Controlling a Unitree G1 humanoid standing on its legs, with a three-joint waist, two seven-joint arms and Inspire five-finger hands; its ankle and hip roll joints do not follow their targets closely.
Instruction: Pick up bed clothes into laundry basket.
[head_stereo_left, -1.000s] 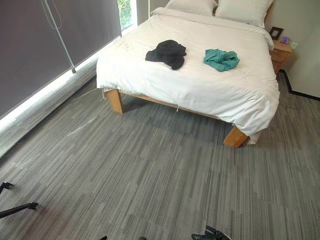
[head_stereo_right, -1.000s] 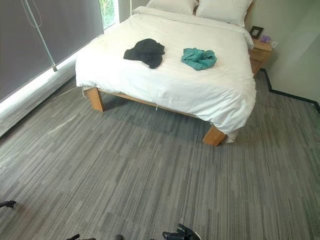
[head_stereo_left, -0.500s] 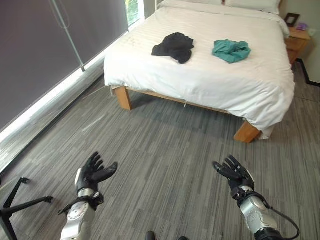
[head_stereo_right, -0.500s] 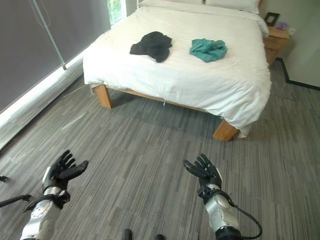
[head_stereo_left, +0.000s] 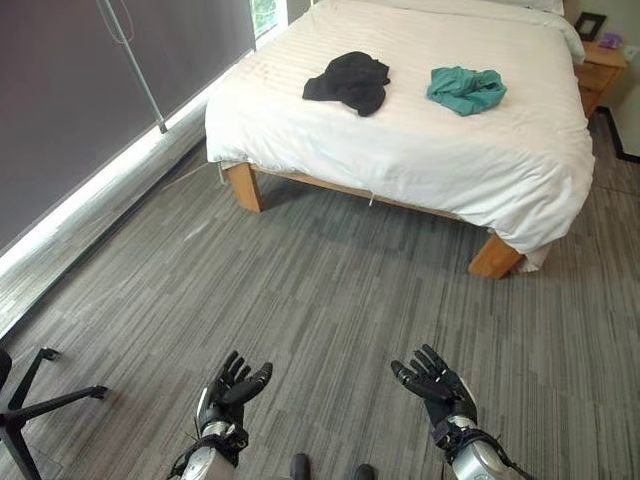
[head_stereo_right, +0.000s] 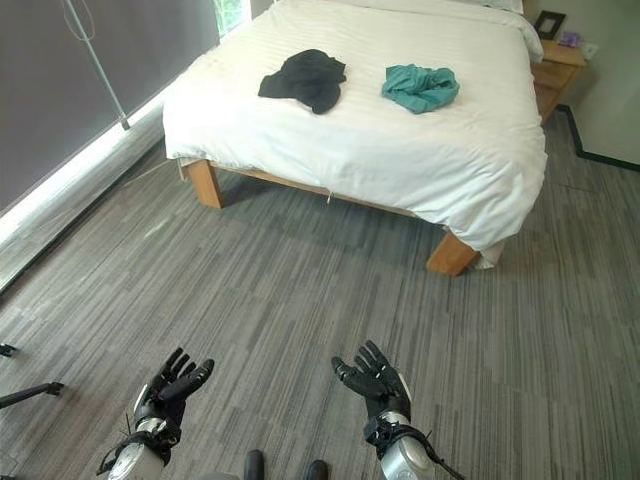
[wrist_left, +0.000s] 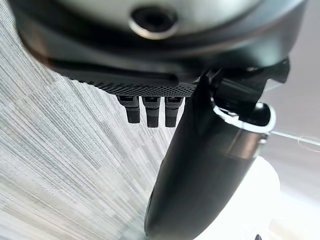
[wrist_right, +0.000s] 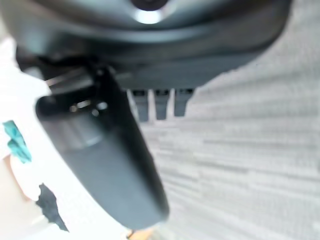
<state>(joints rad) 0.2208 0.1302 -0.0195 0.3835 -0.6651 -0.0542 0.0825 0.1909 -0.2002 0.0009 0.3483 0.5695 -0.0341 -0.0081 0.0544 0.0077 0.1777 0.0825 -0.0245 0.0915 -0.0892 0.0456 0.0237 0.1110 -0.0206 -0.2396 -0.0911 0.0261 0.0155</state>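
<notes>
A black garment (head_stereo_left: 348, 81) and a teal garment (head_stereo_left: 466, 89) lie crumpled side by side on the white bed (head_stereo_left: 420, 150) at the far end of the room. My left hand (head_stereo_left: 228, 392) and right hand (head_stereo_left: 436, 380) hover high over the grey carpet, well short of the bed, both open with fingers spread and holding nothing. In the right wrist view the teal garment (wrist_right: 15, 141) and the black garment (wrist_right: 50, 205) show small past my thumb.
The bed stands on wooden legs (head_stereo_left: 495, 257), with a wooden nightstand (head_stereo_left: 603, 58) at its far right. A dark blind (head_stereo_left: 90, 90) covers the window wall on the left. A black stand's feet (head_stereo_left: 40, 395) rest on the carpet at lower left.
The camera has tilted and shifted. Both hands came into view a half second ago and now sit higher and closer together.
</notes>
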